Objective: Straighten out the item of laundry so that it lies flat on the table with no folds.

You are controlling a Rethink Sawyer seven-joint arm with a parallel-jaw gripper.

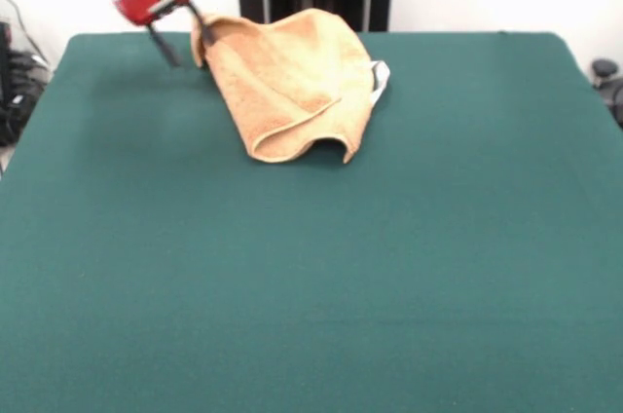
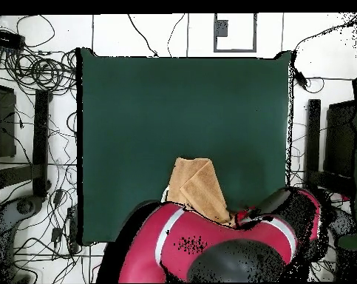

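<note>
The towel [image 1: 292, 82] lies bunched near the far edge of the green surface [image 1: 311, 286], folded over itself, with a curled lip along its near side and a small white tag [image 1: 380, 77] poking out on one flank. The end effector [image 1: 185, 38] is at the towel's raised corner; its two dark fingers [image 1: 164, 46] stand apart, one clear of the cloth and the other right against the cloth's edge, and that corner is not pinched. The chief risk is a weak hold: if only a thin edge of terry is caught, a pull would likely slip free and let the corner flop back onto the pile. A pull toward the far edge could also drag cloth off the surface, since the towel sits close to that rim. In the overhead view the arm [image 2: 211, 251] covers part of the towel, so its full outline is hidden there. Open room is generous everywhere else: the whole near half and both sides of the surface are bare, so spreading toward the middle looks the safer direction.
</note>
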